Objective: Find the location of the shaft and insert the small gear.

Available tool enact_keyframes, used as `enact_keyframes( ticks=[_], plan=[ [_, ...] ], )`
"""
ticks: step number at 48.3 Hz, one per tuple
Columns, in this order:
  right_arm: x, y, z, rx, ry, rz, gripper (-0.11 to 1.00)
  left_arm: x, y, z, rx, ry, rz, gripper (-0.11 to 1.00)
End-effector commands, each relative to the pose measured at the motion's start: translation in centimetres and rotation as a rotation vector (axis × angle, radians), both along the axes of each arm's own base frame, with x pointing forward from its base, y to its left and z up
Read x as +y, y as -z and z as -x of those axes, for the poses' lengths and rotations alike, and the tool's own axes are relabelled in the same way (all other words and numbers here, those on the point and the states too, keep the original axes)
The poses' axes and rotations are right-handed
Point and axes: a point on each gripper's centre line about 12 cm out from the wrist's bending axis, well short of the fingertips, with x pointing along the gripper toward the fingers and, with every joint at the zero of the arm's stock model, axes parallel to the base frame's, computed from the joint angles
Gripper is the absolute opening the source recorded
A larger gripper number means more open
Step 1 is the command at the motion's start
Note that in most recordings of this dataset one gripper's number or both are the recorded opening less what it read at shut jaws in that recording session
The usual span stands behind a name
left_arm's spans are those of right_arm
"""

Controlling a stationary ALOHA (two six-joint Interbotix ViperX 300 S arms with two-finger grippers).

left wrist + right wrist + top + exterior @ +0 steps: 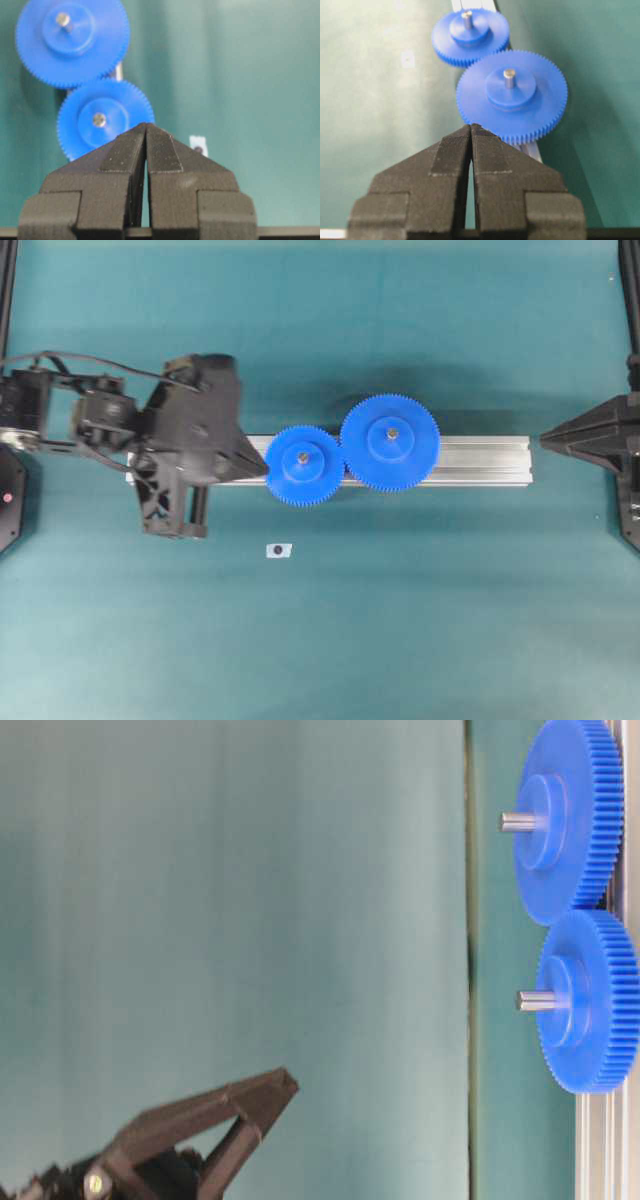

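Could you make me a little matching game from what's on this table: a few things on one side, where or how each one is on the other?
Things:
1. small gear
2. larger gear
3. left hand
4. small white tag

States:
A. lying alone on the green mat
B. shut, empty, beside the small gear
C. seated on its pin, nearer the left hand
D. seated on its pin, nearer the right hand

Pairs: 1-C, 2-D, 3-B, 4-A

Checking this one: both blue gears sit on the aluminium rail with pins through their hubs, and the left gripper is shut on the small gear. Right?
Not quite. The left gripper is shut, but on nothing: the left wrist view shows its jaws closed together, empty. The small gear and larger gear do sit on the rail, pins through their hubs.
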Motion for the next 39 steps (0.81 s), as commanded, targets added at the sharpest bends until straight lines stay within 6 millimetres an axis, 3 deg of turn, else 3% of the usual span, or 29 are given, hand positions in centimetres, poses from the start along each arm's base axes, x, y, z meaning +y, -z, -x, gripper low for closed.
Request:
enact_keyframes(
  ticks=[1, 23, 27, 32, 39],
  plan=[
    [0.0, -0.7, -0.3, -0.027, 0.002, -0.006, 0.05, 0.5, -1.4, 0.8, -0.069, -0.024, 0.017, -0.02],
    [0.0, -0.8, -0.3, -0.030, 0.002, -0.006, 0.05, 1.2, 0.2, 3.1, -0.064, -0.117, 0.156, -0.01],
    [0.0, -0.8, -0.3, -0.031, 0.002, -0.007, 0.05, 1.4, 0.2, 3.3, -0.072, -0.124, 0.156, 0.04],
    [0.0, -0.8, -0.3, -0.032, 0.003, -0.008, 0.05, 1.9, 0.3, 3.7, -0.080, -0.138, 0.156, 0.22],
    [0.0, -0.6, -0.2, -0.027, 0.005, -0.013, 0.05, 1.9, 0.5, 4.2, -0.087, -0.135, 0.149, 0.59]
  ],
)
